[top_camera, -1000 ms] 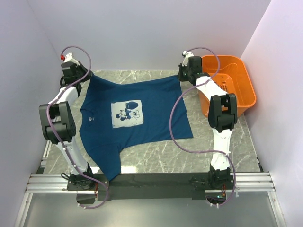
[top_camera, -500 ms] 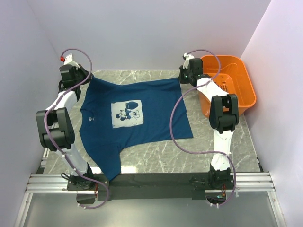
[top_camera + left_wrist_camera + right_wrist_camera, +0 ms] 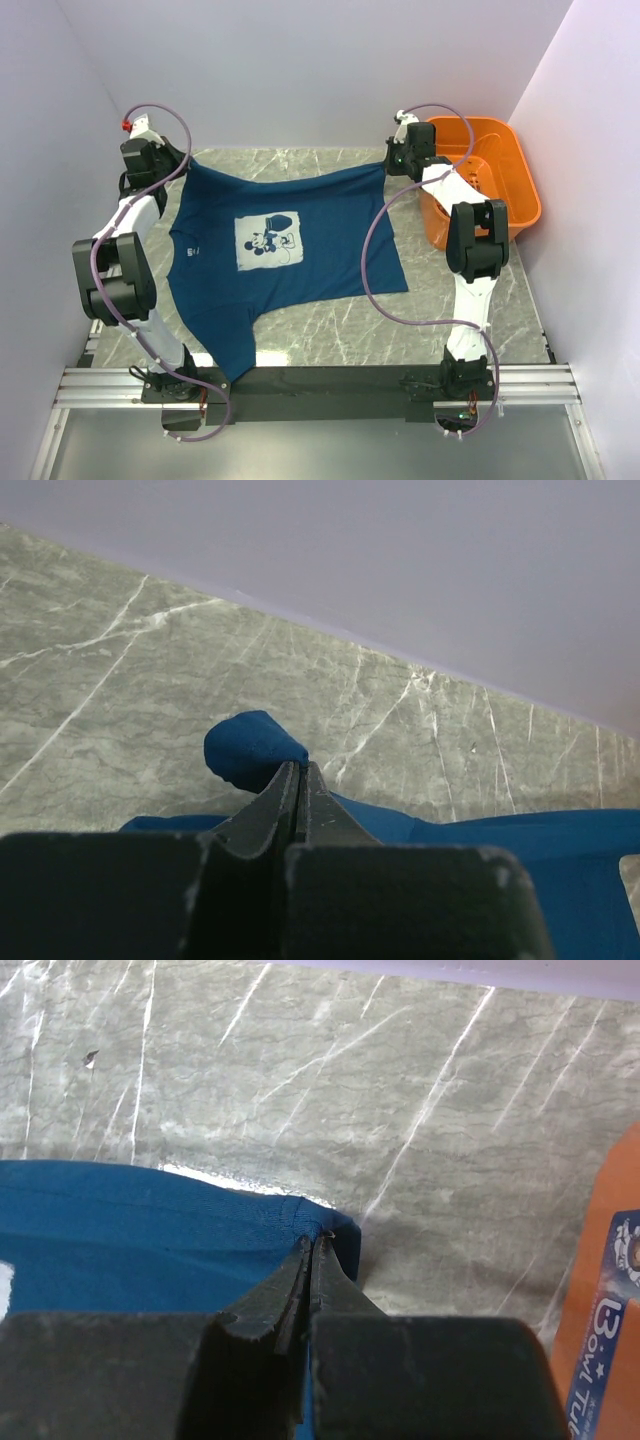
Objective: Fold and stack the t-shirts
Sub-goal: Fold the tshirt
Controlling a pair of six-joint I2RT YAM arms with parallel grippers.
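Two robot arms pinch the far corners of a navy t-shirt [image 3: 300, 270] spread print-up on a marble table [image 3: 330, 335].

The left gripper [image 3: 297, 772] has its jaws clamped together on a small bunched corner of cloth; the right gripper [image 3: 311, 1244] is likewise clamped on the very edge of the other far corner, near the orange basket [image 3: 522, 190]. Both holds look thin, so a hard or uneven pull could slip a corner free. The near corner drapes over the front rail [image 3: 320, 380] and may snag.
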